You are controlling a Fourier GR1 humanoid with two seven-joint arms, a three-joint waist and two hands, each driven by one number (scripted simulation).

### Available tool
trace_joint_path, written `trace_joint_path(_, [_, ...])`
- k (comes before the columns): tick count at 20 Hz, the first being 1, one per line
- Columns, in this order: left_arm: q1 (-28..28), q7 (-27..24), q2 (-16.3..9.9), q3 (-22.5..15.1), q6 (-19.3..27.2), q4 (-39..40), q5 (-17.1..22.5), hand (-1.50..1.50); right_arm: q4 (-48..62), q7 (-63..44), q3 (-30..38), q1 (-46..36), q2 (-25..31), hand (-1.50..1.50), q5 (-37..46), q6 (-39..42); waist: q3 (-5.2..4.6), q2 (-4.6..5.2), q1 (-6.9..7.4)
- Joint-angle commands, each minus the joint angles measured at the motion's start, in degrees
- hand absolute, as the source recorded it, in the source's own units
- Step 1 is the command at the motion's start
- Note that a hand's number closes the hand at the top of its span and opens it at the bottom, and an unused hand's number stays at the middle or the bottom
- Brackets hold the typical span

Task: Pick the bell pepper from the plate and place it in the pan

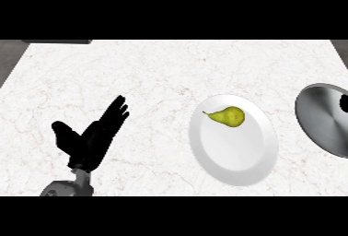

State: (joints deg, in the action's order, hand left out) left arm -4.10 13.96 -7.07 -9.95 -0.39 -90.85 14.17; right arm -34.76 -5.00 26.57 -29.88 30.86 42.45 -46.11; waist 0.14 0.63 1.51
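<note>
White marble with faint veining forms the counter [136, 69], which fills most of the head view.

A white plate [238, 156] lies on the counter right of centre. It appears taller than wide from this angle. On its upper part, near the far rim, rests a single yellow-green fruit [229, 116]. The fruit has a rounded body at the right and a narrow neck with a short stem pointing left (its outline reads as a pear, not as the bell pepper that the task names). It lies on its side, in contact with the plate surface. The remaining surface of the plate carries nothing else.

A grey metal pan [323, 120] sits at the right edge of the view, just beside the plate but not touching it. Part of the pan is cut off by the edge. A small dark shape [345, 104] shows at that edge, over the pan; what it is cannot be determined.

The left hand [92, 138] shows at lower left, above its grey forearm [68, 186]. Its fingers are straight and extended up and to the right, with the thumb spread to the left. It holds nothing and stands well apart from the plate.

The right hand does not show recognisably in the view.
</note>
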Motion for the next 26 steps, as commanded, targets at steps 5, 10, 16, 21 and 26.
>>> trace_joint_path(5, [-2.1, 0.63, 0.5, 0.35, -0.93, 1.66, 0.44, 0.0, 17.29, 4.72, 2.9, -3.92, 4.27, -1.5, -2.7, 8.63, 0.17, 0.41, 0.72])
trace_joint_path(10, [-1.26, -0.4, -1.06, 2.3, -1.29, 0.9, 0.57, 0.0, 12.92, 17.46, 10.15, -5.15, 1.18, -1.5, -12.24, 7.38, 0.29, 0.28, 0.42])
trace_joint_path(16, [0.48, -1.69, 1.5, -0.2, 0.89, 1.34, -2.12, 0.0, 10.23, 30.23, 20.48, -3.5, 0.8, -1.5, -25.96, 15.43, 0.19, -0.04, -0.68])
trace_joint_path(21, [-0.97, -1.04, 0.78, 1.49, -0.37, 1.44, -0.6, 0.0, 15.34, 33.91, 24.76, 0.62, 5.64, -1.5, -31.92, 29.35, 0.14, -0.06, -0.73])
trace_joint_path(26, [1.56, -1.96, 0.01, 2.14, -1.98, 1.22, -0.09, 0.0, 15.87, 39.45, 24.42, 7.7, 6.45, -1.5, -34.58, 41.88, -0.01, -0.47, -1.54])
